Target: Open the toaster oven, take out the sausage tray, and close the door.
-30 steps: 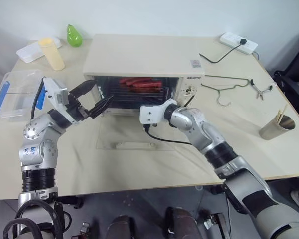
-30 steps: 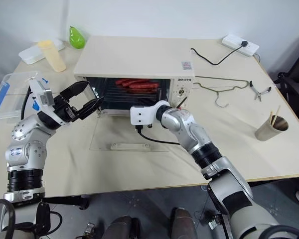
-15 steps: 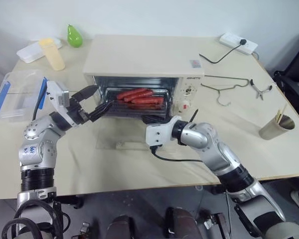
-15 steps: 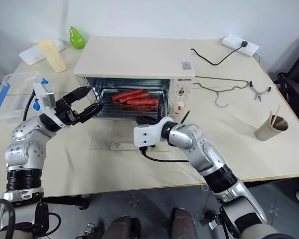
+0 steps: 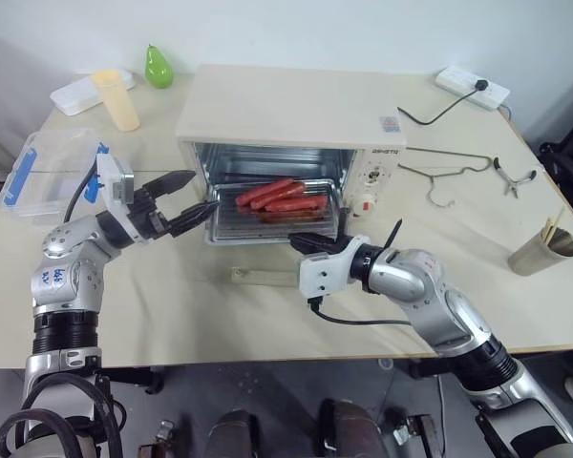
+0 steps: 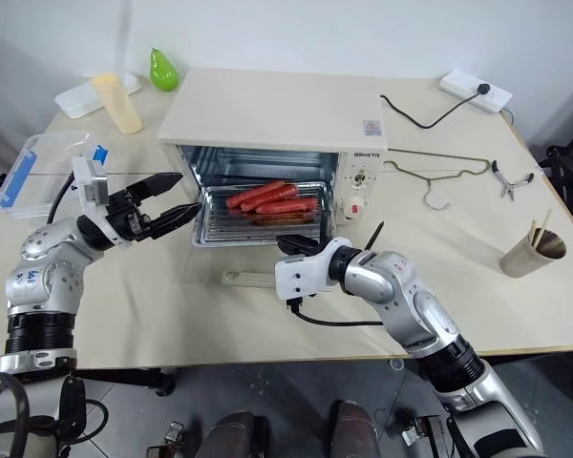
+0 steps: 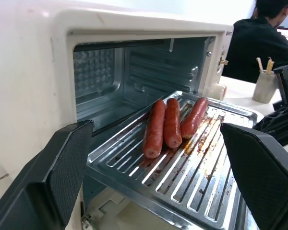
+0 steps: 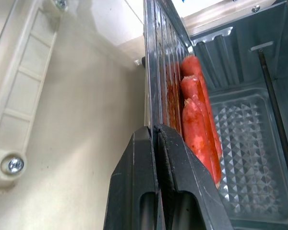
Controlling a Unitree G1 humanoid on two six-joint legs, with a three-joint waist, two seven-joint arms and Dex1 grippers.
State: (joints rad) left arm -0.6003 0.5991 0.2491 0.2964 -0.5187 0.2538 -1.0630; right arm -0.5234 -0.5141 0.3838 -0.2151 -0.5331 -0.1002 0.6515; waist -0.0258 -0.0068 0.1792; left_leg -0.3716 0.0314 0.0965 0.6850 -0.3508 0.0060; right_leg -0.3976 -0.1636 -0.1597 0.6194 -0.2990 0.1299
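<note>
While the right gripper (image 8: pixel 156 132) pinches the sausage tray's (image 5: pixel 277 221) near edge, left gripper (image 5: pixel 193 197) hangs spread wide beside the toaster oven (image 5: pixel 296 119).

From the head we look down on the toaster oven (image 5: pixel 296 134); both wrist cameras sit close, sharing its pulled-out sausage tray (image 7: pixel 182 163).

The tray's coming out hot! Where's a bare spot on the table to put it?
Bare patches: the table near its front edge, left of the open door, and between the toaster oven and paper cup. Crowded: the back left by the clear box, and around the wire hanger.
</note>
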